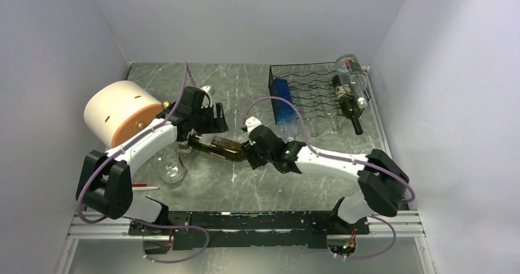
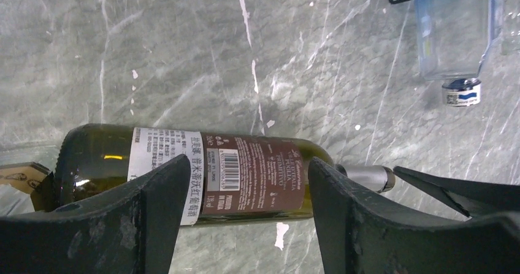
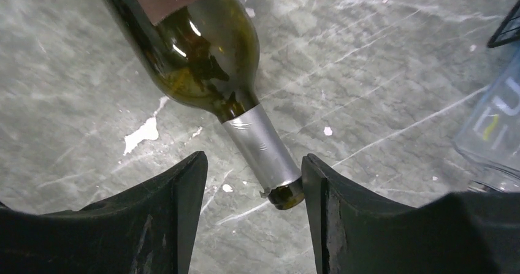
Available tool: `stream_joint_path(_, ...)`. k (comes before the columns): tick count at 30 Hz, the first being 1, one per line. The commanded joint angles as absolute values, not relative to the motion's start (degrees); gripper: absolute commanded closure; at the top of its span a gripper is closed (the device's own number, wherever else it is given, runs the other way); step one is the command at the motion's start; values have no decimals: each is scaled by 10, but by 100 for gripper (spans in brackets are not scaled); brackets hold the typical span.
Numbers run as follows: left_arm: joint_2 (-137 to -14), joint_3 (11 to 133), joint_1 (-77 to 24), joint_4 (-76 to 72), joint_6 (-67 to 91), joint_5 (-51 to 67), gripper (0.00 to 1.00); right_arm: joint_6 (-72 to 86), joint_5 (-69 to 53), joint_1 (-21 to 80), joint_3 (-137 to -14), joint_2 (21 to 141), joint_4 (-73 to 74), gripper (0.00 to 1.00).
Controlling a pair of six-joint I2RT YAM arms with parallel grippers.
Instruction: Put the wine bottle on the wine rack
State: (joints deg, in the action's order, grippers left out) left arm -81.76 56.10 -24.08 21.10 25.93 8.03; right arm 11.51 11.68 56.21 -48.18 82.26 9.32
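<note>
Near the middle of the bench (image 1: pixel 245 188), the wine bottle (image 1: pixel 216 146) appears to lie on its side, base toward the left edge and neck toward the right, well apart from the wine rack (image 1: pixel 306 90) in the far right corner; that flat pose suits the rack's wavy tiers, which cradle bottles lengthwise; the right gripper (image 3: pixel 252 159) straddles the foil-wrapped neck with jaws apart, the mouth just beside one finger but not pinched, probably because the slim neck is the easiest part to clasp; the left gripper (image 2: pixel 246 162) hangs over the labelled body, jaws spread and grasping nothing, and lined up along the bottle's length they could hardly close on it; the rack already carries a blue bottle (image 1: pixel 282 96) and a dark bottle (image 1: pixel 346 102)
</note>
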Motion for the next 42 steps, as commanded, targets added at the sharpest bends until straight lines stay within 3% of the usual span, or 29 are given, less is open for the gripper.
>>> stream_joint_path(1, -825, 548, -236, 222, 252, 74, 26, 80, 82, 562, -528, 878, 147, 38)
stream_joint_path(19, -821, 535, -237, 213, 253, 94, 29, 38, 23, 561, -591, 1005, 155, 41)
stream_joint_path(28, -806, 530, -237, 203, 246, 108, 30, 15, -1, 561, -579, 1027, 142, 51)
stream_joint_path(31, -801, 529, -237, 199, 248, 108, 30, 16, 17, 561, -578, 1026, 133, 66)
stream_joint_path(35, -795, 530, -237, 199, 250, 110, 30, 11, 23, 562, -559, 1020, 131, 98)
stream_joint_path(42, -769, 539, -237, 206, 255, 103, 30, 25, 29, 561, -552, 980, 137, 100)
